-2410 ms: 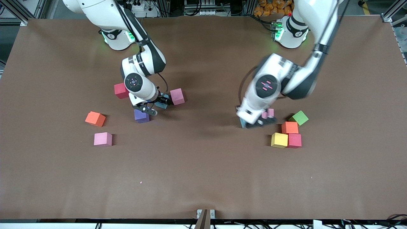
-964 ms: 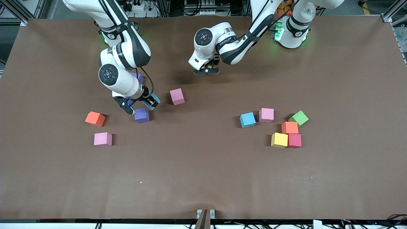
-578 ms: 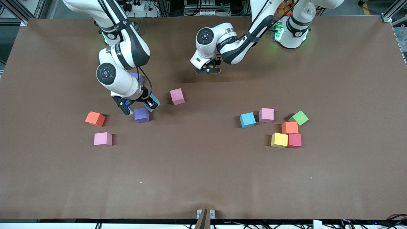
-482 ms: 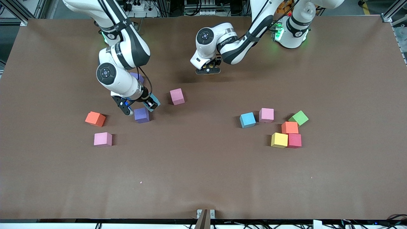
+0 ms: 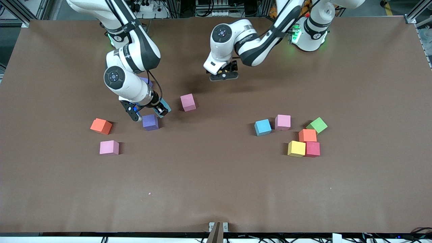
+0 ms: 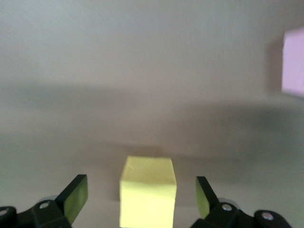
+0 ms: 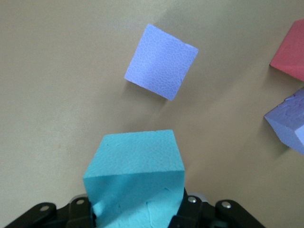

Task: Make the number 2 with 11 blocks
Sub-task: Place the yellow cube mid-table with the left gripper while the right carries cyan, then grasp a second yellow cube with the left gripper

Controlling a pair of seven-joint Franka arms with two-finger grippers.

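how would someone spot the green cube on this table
Look toward the left arm's end of the brown table, at the cluster of small foam cubes. The green foam cube sits at the cluster's edge farthest from the front camera, beside the orange foam cube. It is the only green one, turned diagonally.

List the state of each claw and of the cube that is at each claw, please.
left claw: open, above the yellow cube.
yellow cube: standing on the table, not gripped.
right claw: shut on the light blue cube.
light blue cube: gripped, tilted.
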